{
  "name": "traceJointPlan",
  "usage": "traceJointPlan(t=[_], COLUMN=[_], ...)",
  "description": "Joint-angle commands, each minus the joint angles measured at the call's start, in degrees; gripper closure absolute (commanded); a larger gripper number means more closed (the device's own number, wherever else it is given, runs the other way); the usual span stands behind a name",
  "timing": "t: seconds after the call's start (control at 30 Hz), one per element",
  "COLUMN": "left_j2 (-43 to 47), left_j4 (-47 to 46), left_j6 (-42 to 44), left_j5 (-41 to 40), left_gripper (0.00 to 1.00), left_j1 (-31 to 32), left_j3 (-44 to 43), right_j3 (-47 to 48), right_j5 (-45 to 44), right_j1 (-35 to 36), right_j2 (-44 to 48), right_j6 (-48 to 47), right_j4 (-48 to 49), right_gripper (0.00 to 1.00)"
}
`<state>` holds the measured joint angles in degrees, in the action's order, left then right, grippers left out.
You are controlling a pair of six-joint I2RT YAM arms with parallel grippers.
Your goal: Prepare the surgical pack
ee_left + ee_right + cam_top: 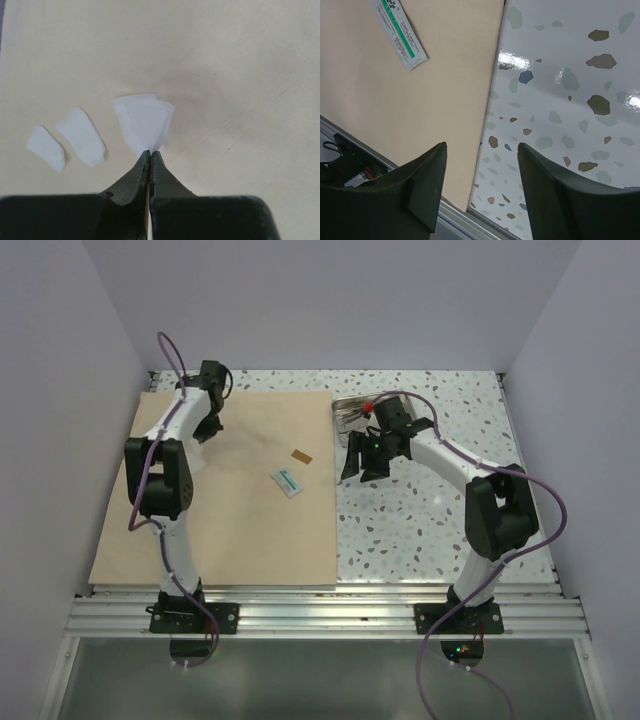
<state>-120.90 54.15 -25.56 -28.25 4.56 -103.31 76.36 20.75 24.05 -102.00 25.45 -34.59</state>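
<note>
that tan wrap sheet (pixel 230 490) looks thin, floppy and light to me, so i'd take it by a corner or edge and fold slowly. it's lying flat on the left half of the table (pixel 430 510), plain beige, with a green-print packet (pixel 400 32) on it. the shiny steel tray (pixel 350 412) sits just beside its far right corner. left gripper (pixel 150 152) is pinched tight on a white scrap (pixel 145 120). right gripper (pixel 480 150) hangs wide open, holding nothing.

Green and dark print along a white sachet (pixel 398 32), lying on the tan wrap sheet (pixel 435 100) near its right edge, just left of the speckled desk (pixel 560 100); too small and blurred to read. No other lettering legible anywhere.
</note>
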Motion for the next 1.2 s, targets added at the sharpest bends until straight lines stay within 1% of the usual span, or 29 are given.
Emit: traceJointPlan(t=[0.0, 0.13, 0.23, 0.47, 0.77, 1.17], left_j2=[4.09, 4.27, 4.01, 1.72, -1.17, -1.53], left_j4=[1.75, 3.24, 2.72, 2.72, 1.22, -0.19], left_j6=[-1.42, -1.86, -1.86, -1.86, -1.77, -1.51], left_j5=[-2.24, -3.13, -3.57, -4.97, -4.09, -4.27], left_gripper=[1.00, 1.00, 1.00, 1.00, 1.00, 1.00], left_j1=[-0.60, -1.83, -2.88, -3.41, -3.41, -3.41], left_j3=[0.65, 2.75, 4.07, 4.17, 4.17, 4.60], right_j3=[-0.24, -0.42, -0.68, -0.60, -0.16, 0.55], right_j5=[2.19, 2.19, 2.10, 2.10, 2.19, 2.45], right_j1=[0.29, 0.38, 0.38, 0.38, 0.38, 0.38], right_j2=[-0.13, 0.04, 0.22, 0.04, -0.75, -1.98], right_j6=[0.04, -0.05, -0.23, -0.32, -0.40, -0.32], right_j4=[2.07, 2.07, 1.98, 1.98, 1.72, 1.54], right_gripper=[0.37, 0.37, 0.37, 0.37, 0.37, 0.37])
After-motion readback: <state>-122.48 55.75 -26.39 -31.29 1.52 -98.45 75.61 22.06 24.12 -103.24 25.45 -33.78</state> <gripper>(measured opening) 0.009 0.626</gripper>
